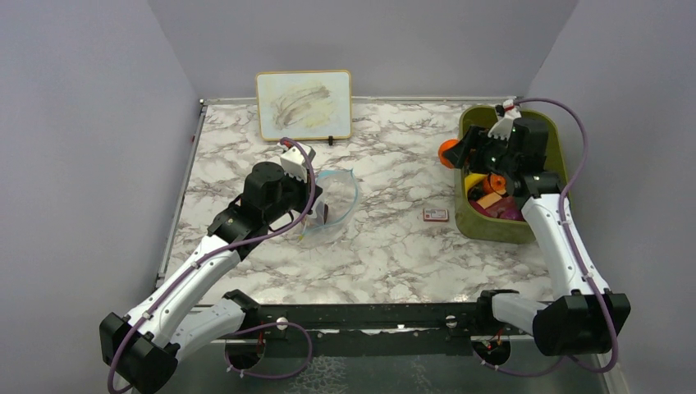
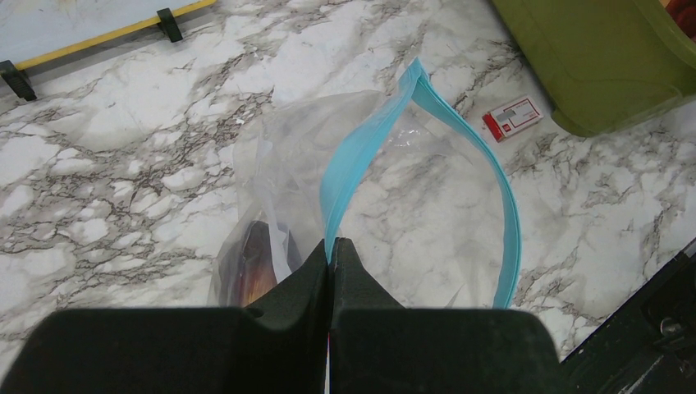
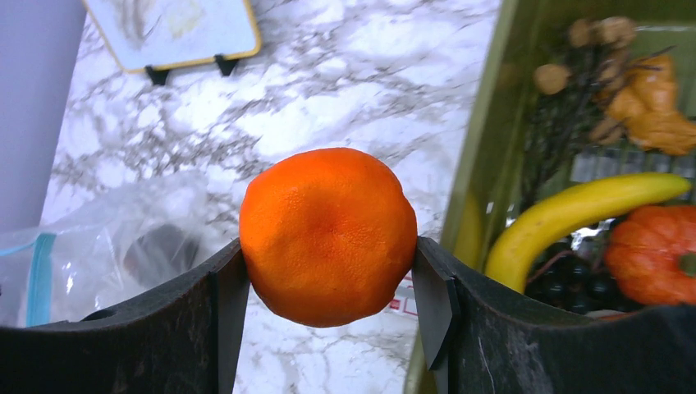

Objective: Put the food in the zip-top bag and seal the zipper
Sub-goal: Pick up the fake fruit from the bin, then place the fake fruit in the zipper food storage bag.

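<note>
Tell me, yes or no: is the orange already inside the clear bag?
No, the orange is clamped in the right tool, well apart from the bag lying off to one side.

Soft, even light fills every view, with faint shadows. The orange (image 3: 328, 236) is sharp; the bin (image 3: 484, 148) behind it blurs (its far contents most), and the marble table (image 3: 386, 57) looks washed-out.
</note>
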Controlling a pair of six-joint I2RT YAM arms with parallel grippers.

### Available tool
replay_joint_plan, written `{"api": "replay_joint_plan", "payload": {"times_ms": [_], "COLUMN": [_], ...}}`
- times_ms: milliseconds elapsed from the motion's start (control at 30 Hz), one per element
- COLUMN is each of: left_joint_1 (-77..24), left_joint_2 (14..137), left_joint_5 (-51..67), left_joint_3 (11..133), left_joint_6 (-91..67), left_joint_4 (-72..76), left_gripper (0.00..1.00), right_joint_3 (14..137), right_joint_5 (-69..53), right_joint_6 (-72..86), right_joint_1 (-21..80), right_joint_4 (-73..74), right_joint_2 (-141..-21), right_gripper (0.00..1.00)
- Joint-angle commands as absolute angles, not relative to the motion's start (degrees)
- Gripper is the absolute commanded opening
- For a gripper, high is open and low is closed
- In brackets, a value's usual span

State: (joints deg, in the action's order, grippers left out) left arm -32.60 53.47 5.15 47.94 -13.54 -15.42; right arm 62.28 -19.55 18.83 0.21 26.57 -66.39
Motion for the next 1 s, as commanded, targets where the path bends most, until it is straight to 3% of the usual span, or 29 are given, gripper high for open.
{"api": "replay_joint_plan", "payload": {"times_ms": [0, 467, 967], "left_joint_1": [-32.61, -32.61, -32.61], "left_joint_2": [53.06, 53.2, 52.99], "left_joint_5": [6.05, 4.49, 4.83], "left_joint_3": [47.57, 47.46, 47.48], "left_joint_6": [-13.69, -13.72, -14.39], "left_joint_4": [-13.69, -13.62, -13.49], "left_gripper": [0.0, 0.0, 0.0], "right_joint_3": [61.46, 59.14, 58.69], "right_joint_5": [-24.08, -22.36, -26.52], "right_joint_6": [20.83, 30.12, 38.75], "right_joint_1": [5.1, 30.49, 40.6], "right_joint_4": [26.12, 15.91, 2.67], "right_joint_2": [-65.02, -66.05, -70.13], "right_gripper": [0.47, 0.48, 0.48]}}
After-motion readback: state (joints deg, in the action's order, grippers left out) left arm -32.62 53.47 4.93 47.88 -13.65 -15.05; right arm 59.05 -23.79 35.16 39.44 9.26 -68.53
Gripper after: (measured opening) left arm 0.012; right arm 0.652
